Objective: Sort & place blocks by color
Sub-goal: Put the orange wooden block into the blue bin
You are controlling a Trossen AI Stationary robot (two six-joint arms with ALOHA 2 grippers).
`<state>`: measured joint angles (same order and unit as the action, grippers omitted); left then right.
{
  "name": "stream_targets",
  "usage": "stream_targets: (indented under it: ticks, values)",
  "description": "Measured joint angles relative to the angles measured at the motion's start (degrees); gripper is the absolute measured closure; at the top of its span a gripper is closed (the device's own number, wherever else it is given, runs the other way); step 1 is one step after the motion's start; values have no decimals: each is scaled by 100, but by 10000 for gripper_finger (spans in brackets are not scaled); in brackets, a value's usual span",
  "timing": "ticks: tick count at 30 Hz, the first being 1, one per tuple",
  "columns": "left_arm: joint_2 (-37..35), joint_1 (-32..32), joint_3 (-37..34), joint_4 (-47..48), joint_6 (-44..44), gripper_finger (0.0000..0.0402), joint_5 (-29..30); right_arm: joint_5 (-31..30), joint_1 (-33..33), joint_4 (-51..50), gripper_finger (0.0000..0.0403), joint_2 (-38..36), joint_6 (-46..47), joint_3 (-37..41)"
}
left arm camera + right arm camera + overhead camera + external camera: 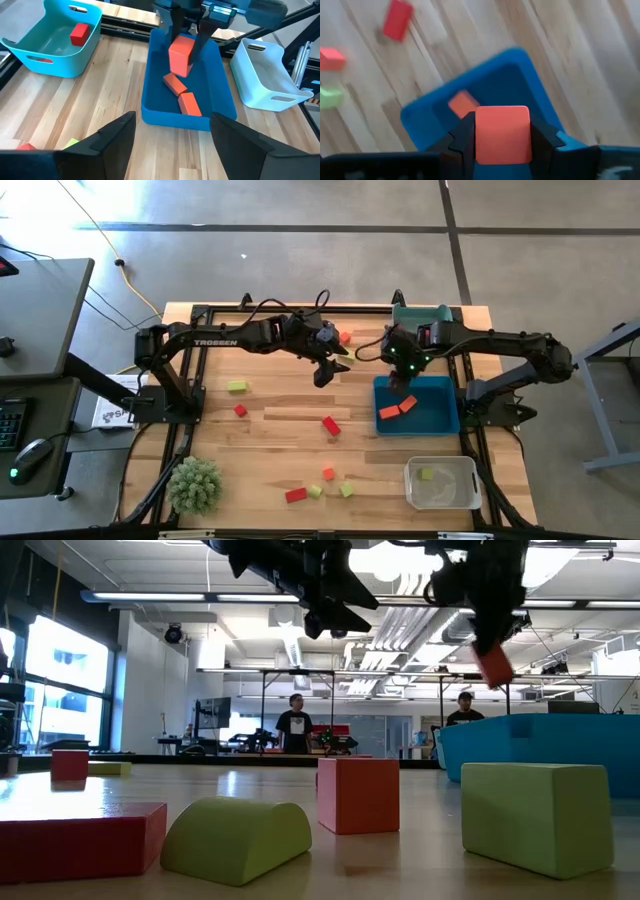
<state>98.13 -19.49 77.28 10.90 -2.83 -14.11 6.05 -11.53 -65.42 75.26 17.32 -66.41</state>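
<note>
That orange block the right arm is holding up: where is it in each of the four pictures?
High view: orange block mostly hidden under the right pincer, above the blue bin.
Low view: orange block, upper right, hanging over the bin.
Left wrist view: top centre.
Right wrist view: bottom centre.
Shared landmark: the blue bin.

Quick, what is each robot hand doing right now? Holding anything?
Left hand: open, holding nothing, above the table.
Right hand: closed on an orange block, above the dark blue bin.

My right gripper holds an orange block above the blue bin; two orange blocks inside.
</note>
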Motion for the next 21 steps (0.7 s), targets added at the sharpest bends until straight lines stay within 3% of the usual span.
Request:
stream_targets:
  ticks: [12,21]
  values:
    - [0,0,0,6,-84,158,0,-179,509,-1552,292,-4,1426,353]
    - [0,-2,0,46,-153,158,65,152,782,-1467,292,-4,2190,1260]
